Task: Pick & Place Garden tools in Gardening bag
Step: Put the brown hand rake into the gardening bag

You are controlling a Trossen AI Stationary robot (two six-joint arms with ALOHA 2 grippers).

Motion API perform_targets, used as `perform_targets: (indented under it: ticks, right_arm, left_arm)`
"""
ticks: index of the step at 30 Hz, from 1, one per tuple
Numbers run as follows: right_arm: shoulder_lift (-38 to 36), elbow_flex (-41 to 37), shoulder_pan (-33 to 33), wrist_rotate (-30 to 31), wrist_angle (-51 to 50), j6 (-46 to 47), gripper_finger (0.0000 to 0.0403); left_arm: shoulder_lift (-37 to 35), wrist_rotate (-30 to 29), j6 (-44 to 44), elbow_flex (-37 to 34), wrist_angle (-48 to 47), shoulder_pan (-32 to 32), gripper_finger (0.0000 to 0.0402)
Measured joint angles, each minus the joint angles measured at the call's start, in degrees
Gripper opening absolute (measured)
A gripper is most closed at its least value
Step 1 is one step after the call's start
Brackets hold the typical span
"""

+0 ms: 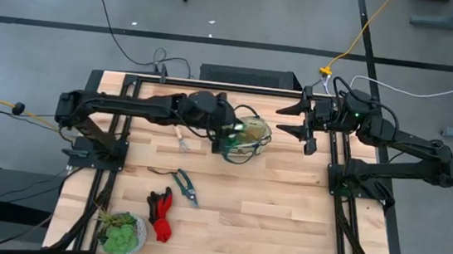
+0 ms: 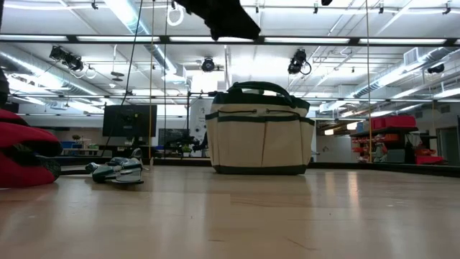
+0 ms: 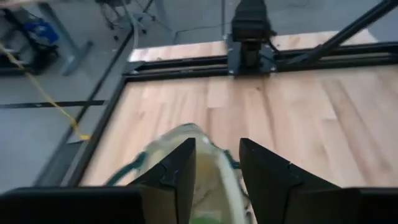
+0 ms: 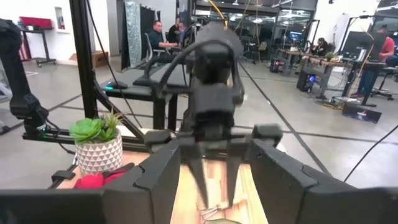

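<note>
Hovering over the gardening bag (image 1: 246, 137) at mid-table, far side: left gripper (image 1: 230, 136), fingers parted with a narrow gap, nothing visible between them. Waiting to the right, right gripper (image 1: 294, 121), jaws apart and empty. Standing upright, tan with green trim. Likely between placements; next, reaching nearer for shears (image 1: 185, 186), gloves (image 1: 160, 214) or hand fork (image 1: 182, 139).

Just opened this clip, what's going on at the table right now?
The left gripper hangs over the gardening bag, its fingers apart with nothing visibly between them. The right gripper waits open near the table's far edge. Still on the table: a hand fork beside the bag, pruning shears and red-and-black gloves, with a potted plant at the corner.
</note>
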Motion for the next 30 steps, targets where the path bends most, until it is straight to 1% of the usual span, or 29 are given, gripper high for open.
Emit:
perform_targets:
  ticks: [9,15,19,22,27,30]
  right_arm:
    - [0.0,0.0,0.0,0.0,0.0,-0.1,0.0194]
    - [0.0,0.0,0.0,0.0,0.1,-0.4,0.0194]
    - [0.0,0.0,0.0,0.0,0.0,-0.4,0.0194]
    - [0.0,0.0,0.0,0.0,0.0,-0.4,0.0194]
    - [0.0,0.0,0.0,0.1,0.0,-0.2,0.0194]
    - [0.0,0.0,0.0,0.1,0.0,-0.2,0.0194]
  left_arm:
    - [-6.9,-4.3,4.7,0.0,-15.9,0.3,0.0124]
    - [-8.6,-5.2,7.5,0.0,-25.2,0.3,0.0124]
    - [-8.5,-6.4,8.8,0.0,-33.3,0.3,0.0124]
    - [-8.1,-7.9,5.1,0.0,-36.4,0.5,0.0124]
    - [-7.9,-9.5,-3.6,0.0,-37.2,2.2,0.0124]
    - [-7.9,-9.6,-4.7,0.0,-37.3,3.3,0.0124]
